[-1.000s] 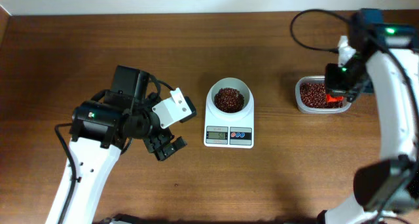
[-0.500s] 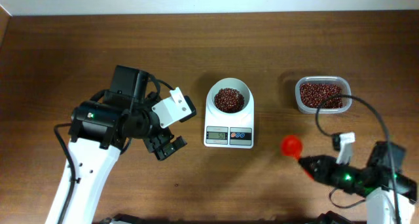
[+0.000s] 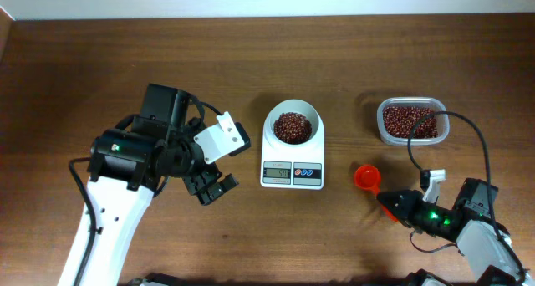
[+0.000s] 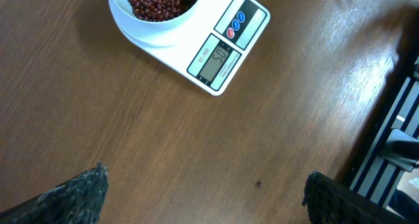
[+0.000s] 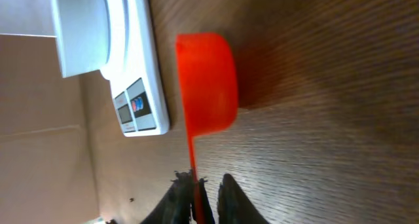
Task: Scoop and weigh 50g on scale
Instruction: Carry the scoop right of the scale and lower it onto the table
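Observation:
The white scale stands mid-table, and its round bowl holds dark red-brown beans. Its display reads 50. A red scoop lies on the wood right of the scale, empty, its handle pointing at my right gripper. In the right wrist view the scoop's handle rests against one finger, with a small gap to the other; the right gripper is slightly open. My left gripper hangs wide open over bare wood left of the scale, its fingertips far apart.
A clear plastic tub of the same beans sits at the back right. A small dark mark shows on the wood near the left gripper. The right arm's cable loops over the table beside the tub.
The right arm swung from the tub to the table's front right with the scoop. The scoop now lies nearer the scale and the jaws have loosened. The left arm is still.

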`<state>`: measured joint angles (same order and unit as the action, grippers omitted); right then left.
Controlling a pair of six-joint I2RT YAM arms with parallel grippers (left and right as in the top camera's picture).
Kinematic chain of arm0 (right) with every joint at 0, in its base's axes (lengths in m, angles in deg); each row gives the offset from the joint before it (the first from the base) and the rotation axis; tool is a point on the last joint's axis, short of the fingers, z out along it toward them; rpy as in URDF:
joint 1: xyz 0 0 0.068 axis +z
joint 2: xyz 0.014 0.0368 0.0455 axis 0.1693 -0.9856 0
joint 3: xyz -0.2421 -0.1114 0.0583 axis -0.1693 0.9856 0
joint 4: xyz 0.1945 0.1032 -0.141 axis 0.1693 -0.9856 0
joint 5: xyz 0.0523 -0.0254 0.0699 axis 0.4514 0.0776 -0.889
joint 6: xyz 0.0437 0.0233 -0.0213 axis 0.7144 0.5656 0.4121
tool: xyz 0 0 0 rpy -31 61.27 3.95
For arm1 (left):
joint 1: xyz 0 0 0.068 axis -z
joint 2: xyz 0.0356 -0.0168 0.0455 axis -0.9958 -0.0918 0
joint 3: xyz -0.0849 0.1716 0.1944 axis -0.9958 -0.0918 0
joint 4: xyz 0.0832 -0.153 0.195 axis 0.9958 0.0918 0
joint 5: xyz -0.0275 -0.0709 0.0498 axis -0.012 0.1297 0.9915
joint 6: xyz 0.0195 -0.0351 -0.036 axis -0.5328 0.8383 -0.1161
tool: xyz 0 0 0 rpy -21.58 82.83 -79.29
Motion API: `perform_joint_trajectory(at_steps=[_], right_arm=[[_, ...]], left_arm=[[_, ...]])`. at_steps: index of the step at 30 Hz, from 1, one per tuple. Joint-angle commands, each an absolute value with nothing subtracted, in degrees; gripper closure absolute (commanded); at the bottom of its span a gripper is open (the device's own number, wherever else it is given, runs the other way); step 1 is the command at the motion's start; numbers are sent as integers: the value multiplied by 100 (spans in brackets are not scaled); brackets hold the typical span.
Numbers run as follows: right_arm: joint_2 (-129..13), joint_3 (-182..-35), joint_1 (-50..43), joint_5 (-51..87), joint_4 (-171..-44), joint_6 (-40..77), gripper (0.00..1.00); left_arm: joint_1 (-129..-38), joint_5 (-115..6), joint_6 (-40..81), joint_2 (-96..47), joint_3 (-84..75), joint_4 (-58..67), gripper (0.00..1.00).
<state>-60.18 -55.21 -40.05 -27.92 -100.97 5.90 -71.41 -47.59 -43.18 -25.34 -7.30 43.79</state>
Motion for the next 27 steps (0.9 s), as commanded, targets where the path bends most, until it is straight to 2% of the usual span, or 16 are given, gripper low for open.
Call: perform_joint_trajectory(at_steps=[1,3,5,7,11,15,19,22,23,25,27], right_arm=[[-6044,-5513,-4016,-2163,-10088,925,77],[-6044,-5513,-4016,-2054,-10045,957,55],[-6044,-5515,-4016,-1968,-9931,957,21],[-6044,-5515,-4016,-1966,-9736,962,1],[-6042,-5519,-4016,-910,-9651,1862,1],[-6035,-5963,-4027,-827,-9511,1860,1],[-5980,-6520,-4019,-2593,-9531,1731,1],[-5351,-6608,-4016,-3907,-9555,1558,1],[-4940,-6608,-4016,-4163,-9655,1587,1],[-4157,-6605,-4016,-4158,-10316,2424,1],[-3956,-6605,-4016,-4091,-10383,2417,1]], left_arm=[[-7178,-4820,-4371,-2499,-684,4379,1],[-7178,-4820,-4371,-2499,-684,4381,1],[-7178,-4820,-4371,-2499,-684,4381,1],[-7178,-4820,-4371,-2499,-684,4381,1],[-7178,-4820,-4371,-2499,-684,4379,1],[-7178,-4820,-4371,-2499,-684,4379,1],[-7178,-4820,-4371,-2499,-684,4379,1],[-7178,-4820,-4371,-2499,-684,4379,1],[-7178,-4820,-4371,-2499,-684,4379,1],[-7178,-4820,-4371,-2499,-684,4379,1],[-7178,-4820,-4371,-2499,-684,4379,1]])
